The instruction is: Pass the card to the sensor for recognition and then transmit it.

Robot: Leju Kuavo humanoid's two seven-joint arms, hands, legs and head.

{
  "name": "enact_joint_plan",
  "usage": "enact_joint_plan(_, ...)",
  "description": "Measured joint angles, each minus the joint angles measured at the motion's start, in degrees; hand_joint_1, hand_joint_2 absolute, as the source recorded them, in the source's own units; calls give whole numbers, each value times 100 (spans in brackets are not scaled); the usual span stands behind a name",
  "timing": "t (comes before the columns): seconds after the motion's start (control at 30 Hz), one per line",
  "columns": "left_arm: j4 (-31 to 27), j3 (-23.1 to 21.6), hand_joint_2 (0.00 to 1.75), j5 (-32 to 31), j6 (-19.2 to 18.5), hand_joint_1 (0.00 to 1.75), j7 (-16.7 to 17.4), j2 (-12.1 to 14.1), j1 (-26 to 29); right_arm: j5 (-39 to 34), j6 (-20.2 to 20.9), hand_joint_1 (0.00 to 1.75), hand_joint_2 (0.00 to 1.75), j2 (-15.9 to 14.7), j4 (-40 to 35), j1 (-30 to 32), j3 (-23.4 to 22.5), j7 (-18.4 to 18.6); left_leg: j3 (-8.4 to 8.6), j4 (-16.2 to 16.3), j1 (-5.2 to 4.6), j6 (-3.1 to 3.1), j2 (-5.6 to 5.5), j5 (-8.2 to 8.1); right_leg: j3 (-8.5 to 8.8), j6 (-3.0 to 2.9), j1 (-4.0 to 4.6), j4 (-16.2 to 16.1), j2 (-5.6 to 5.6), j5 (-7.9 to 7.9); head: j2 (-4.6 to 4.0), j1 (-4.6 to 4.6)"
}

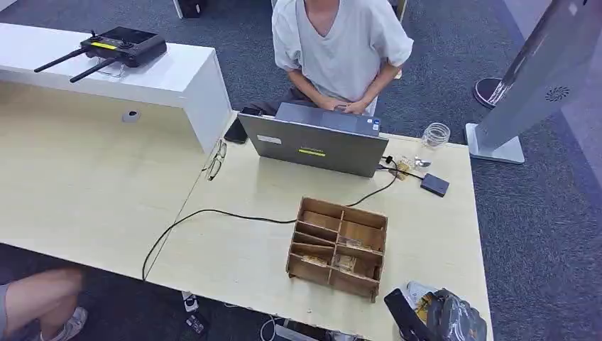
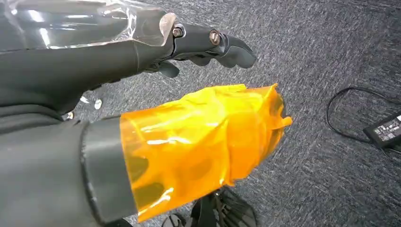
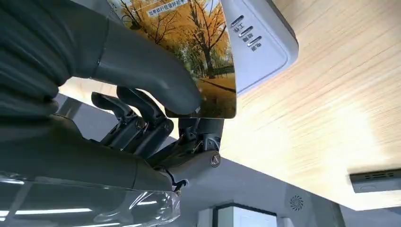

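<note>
A card [image 3: 208,61] printed with yellow autumn trees is pinched in my right hand [image 3: 142,94], the thumb on its face and the dark fingers behind it. The card lies over a white sensor box [image 3: 262,42] on the light wooden table [image 3: 321,118]. From the head view, my right hand [image 1: 447,318] is at the table's near right corner, with a bit of the yellow card [image 1: 424,307] and the white sensor [image 1: 415,290] beside it. My left hand [image 2: 208,45] hangs over grey carpet, its thumb wrapped in orange film, its fingers apart and holding nothing.
A wooden compartment box [image 1: 339,245] stands left of my right hand. Behind it are a grey laptop [image 1: 312,145] with a person seated at it, a glass jar [image 1: 434,135], a small black box [image 1: 434,185] and a cable [image 1: 213,213]. A grey stand [image 1: 539,78] rises at right.
</note>
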Motion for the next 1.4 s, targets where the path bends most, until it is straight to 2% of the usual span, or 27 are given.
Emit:
enact_joint_plan(0.37,-2,0,0,20,-7,0,0,0,0,2,-122,175,175,0,-94,9,0,-46,-1,0,0,0,0,0,0,0,0,0,-1,0,0,0)
enact_joint_plan(0.67,-2,0,0,122,-7,0,-20,0,0,109,-437,175,175,0,-899,21,0,-407,-2,0,0,0,0,0,-4,0,0,0,0,0,0,0)
enact_joint_plan(1.07,-22,0,0,173,-44,0,-103,0,1,393,-1562,175,175,137,-1912,28,107,-1619,-4,0,0,0,0,0,-4,-1,0,1,0,-1,0,2)
enact_joint_plan(1.17,-31,0,0,155,-50,0,-112,0,1,385,-1652,175,175,181,-2090,8,133,-1760,-5,0,0,0,0,0,-4,-1,0,1,-1,-1,0,2)
enact_joint_plan(1.4,-31,0,0,46,-44,0,-208,4,0,81,-1753,175,175,282,-2345,-198,319,-2439,-4,0,0,0,0,0,-4,-1,0,2,0,-1,0,0)
